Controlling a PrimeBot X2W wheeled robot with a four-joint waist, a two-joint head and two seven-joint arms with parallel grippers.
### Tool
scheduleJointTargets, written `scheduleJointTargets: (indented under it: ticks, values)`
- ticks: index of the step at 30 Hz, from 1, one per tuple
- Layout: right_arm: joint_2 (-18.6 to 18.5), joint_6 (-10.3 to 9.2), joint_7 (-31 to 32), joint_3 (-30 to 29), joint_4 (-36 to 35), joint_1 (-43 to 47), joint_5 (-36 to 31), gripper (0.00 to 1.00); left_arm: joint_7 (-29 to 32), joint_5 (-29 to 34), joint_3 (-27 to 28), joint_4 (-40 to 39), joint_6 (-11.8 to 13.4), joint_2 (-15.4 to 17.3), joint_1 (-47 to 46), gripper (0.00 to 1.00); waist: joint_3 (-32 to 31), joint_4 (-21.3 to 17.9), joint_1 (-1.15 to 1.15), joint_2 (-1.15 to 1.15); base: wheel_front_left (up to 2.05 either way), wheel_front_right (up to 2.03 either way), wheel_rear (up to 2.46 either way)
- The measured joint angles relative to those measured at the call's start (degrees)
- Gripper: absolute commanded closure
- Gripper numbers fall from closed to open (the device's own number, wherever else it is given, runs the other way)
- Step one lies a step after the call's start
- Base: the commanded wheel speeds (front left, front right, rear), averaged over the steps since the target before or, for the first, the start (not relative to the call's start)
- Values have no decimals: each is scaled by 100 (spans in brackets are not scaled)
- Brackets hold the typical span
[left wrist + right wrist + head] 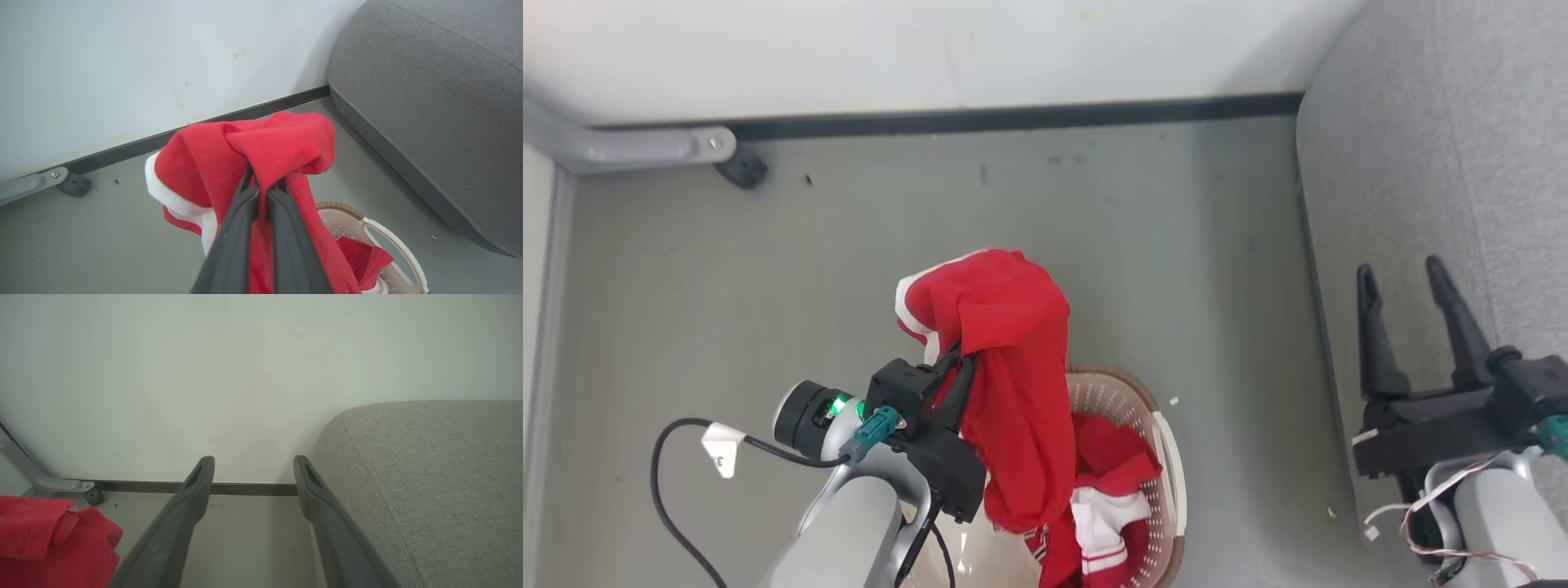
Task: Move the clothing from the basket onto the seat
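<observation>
**Holding a red garment over the basket**

The left gripper (954, 361) has its two dark fingers pressed together on a fold of the red garment (1013, 343). The cloth drapes over the fingertips, raised above the basket (1129, 389), and its lower end hangs down at the basket's left side. The remaining clothing (1112, 467), red with white panels and striped trim, lies heaped inside the basket. The right gripper (1401, 273) stands spread wide with nothing between its fingers, well to the right of the basket at the edge of the grey seat (1437, 163). The seat lies right of the basket, with a strip of grey floor (1241, 327) between them. The pale wall (931, 49) runs beyond the basket.
</observation>
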Motion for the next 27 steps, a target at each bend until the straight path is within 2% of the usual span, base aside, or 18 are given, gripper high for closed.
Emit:
scheduleJointTargets:
  ticks: [14, 27]
  values:
    - [216, 135, 0, 237, 421, 483, -53, 0, 0, -114, 67, -277, -268, 165, 210, 100, -1167, 43, 0, 0, 0, 0, 0]
    - [414, 248, 0, 519, 682, 860, -97, 0, 0, -291, -87, -492, -361, 109, 499, 100, -2030, -34, 0, 0, 0, 0, 0]
